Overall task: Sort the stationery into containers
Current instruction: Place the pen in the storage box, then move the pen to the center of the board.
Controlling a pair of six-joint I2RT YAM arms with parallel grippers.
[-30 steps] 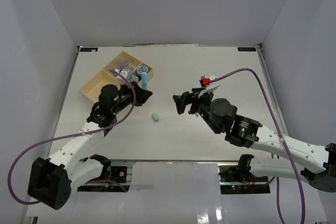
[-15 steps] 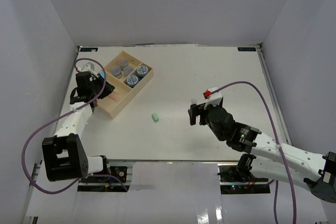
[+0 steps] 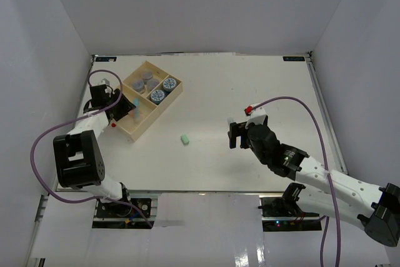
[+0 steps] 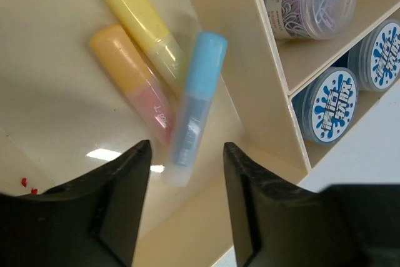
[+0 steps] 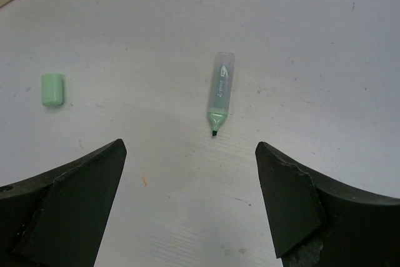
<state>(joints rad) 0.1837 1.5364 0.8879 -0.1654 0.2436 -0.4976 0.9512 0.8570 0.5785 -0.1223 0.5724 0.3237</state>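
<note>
— Where's the blue marker (image 4: 194, 104)?
— In the tray's (image 4: 250, 92) long section beside the yellow marker (image 4: 144, 26) and orange marker (image 4: 134, 82), capped end up-right, clear end toward me, loose between my open left jaws.
— Right side?
— My right jaws are spread wide too. The green marker (image 5: 220, 92) lies on the table (image 5: 312, 60) ahead between them, bare tip toward me; its cap (image 5: 52, 89) sits off left. Print unreadable.

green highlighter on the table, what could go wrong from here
1. The green highlighter lies uncapped, with its cap well off to one side. If it is gripped near the bare tip, it could smear ink on the table, and the cap may get left behind.
2. It sits off-centre under the open right gripper, so a closing pinch might push or roll it before catching it.
</note>
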